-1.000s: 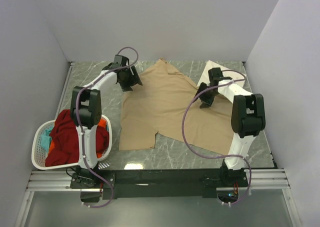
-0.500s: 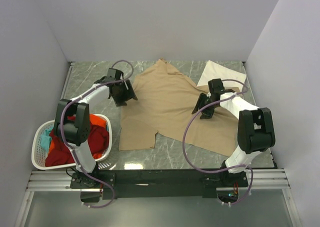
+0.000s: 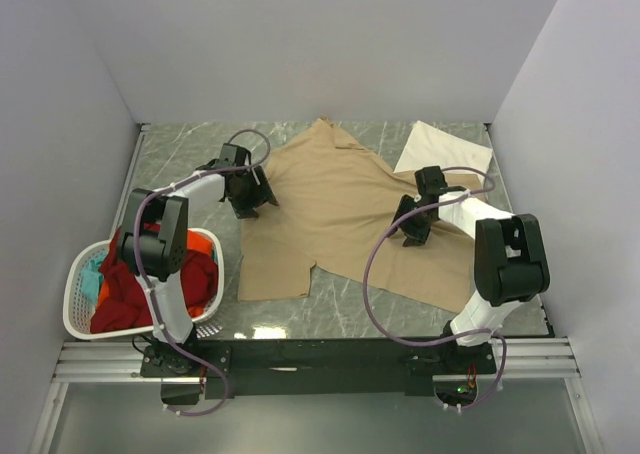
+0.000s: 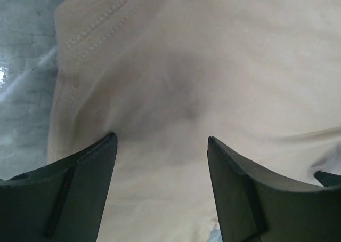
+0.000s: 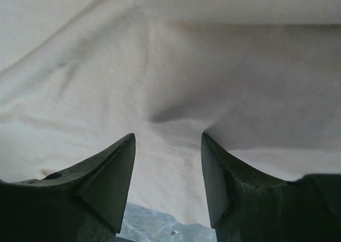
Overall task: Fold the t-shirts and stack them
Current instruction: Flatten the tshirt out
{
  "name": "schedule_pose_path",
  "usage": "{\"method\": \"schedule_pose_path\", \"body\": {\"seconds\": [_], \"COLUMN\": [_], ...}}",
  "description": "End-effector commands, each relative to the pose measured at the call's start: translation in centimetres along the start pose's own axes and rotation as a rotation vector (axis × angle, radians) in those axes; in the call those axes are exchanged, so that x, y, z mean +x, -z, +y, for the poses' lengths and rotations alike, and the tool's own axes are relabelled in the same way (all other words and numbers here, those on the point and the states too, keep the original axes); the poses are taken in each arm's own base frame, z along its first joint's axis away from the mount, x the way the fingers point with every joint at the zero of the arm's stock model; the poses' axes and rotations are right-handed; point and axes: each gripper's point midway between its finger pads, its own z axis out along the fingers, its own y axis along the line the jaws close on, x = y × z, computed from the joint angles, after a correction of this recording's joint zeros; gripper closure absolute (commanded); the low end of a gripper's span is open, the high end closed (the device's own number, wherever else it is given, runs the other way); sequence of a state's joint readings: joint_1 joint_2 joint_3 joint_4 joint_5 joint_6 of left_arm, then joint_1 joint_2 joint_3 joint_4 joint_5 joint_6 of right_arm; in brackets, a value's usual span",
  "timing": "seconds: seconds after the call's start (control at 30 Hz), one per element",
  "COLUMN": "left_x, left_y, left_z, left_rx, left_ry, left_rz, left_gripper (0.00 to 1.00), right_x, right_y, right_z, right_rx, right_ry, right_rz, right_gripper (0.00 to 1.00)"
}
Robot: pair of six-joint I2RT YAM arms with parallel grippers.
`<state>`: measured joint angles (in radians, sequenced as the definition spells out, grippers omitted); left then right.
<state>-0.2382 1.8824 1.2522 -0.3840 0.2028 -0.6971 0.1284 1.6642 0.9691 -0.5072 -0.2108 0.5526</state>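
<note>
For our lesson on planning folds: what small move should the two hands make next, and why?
Probably lower and close on the cloth: the left hand and right hand are open over opposite sides of the tan t-shirt, which lies spread, unfolded and ungripped.

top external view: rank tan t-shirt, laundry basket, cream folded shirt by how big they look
1. tan t-shirt
2. white laundry basket
3. cream folded t-shirt, partly under the right arm

Top view bright, even overhead light, sharp, w/ soft short shadows; white glare patch on worktop nr front edge. Wrist views dimmer, v. close: dark fingers soft-focus, grey shadow on tan t-shirt btwn them.
</note>
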Motion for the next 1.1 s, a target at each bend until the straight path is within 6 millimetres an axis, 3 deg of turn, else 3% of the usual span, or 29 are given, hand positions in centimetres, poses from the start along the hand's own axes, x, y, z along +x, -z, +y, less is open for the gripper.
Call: {"method": "schedule_pose_path", "body": {"seconds": [0.0, 0.27, 0.57, 0.8, 0.93, 1.07], "left_x": [-0.8, -1.9, -6.4, -7.8, -8.5, -9.6], "left_y": [-1.0, -2.7, -5.0, -7.0, -7.0, -5.8], "left_z": [-0.7, -0.6, -3.3, -4.4, -5.9, -8.3], "left_rx": [0.018, -0.013, 0.002, 0.016, 0.023, 0.042], "left_ry": [0.004, -0.017, -0.042, -0.049, -0.076, -0.127], "left_rz": [-0.007, 0.011, -0.027, -0.024, -0.039, -0.094], "left_gripper": [0.26, 0.27, 0.27, 0.28, 0.28, 0.28], "right_x": [-1.3, -3.0, -6.2, -8.6, -9.5, -10.7], "right_y": [-0.4, -0.8, -1.1, -1.2, -1.1, -0.2], "right_z": [-0.3, -0.8, -0.8, -1.1, -1.0, -0.3], "right_rx": [0.029, 0.047, 0.057, 0.065, 0.08, 0.069], "right_ry": [0.017, -0.029, -0.051, -0.069, -0.054, -0.031], "right_rz": [-0.034, -0.025, -0.022, -0.018, -0.022, -0.049], "right_gripper": [0.41, 0.41, 0.41, 0.42, 0.42, 0.42]}}
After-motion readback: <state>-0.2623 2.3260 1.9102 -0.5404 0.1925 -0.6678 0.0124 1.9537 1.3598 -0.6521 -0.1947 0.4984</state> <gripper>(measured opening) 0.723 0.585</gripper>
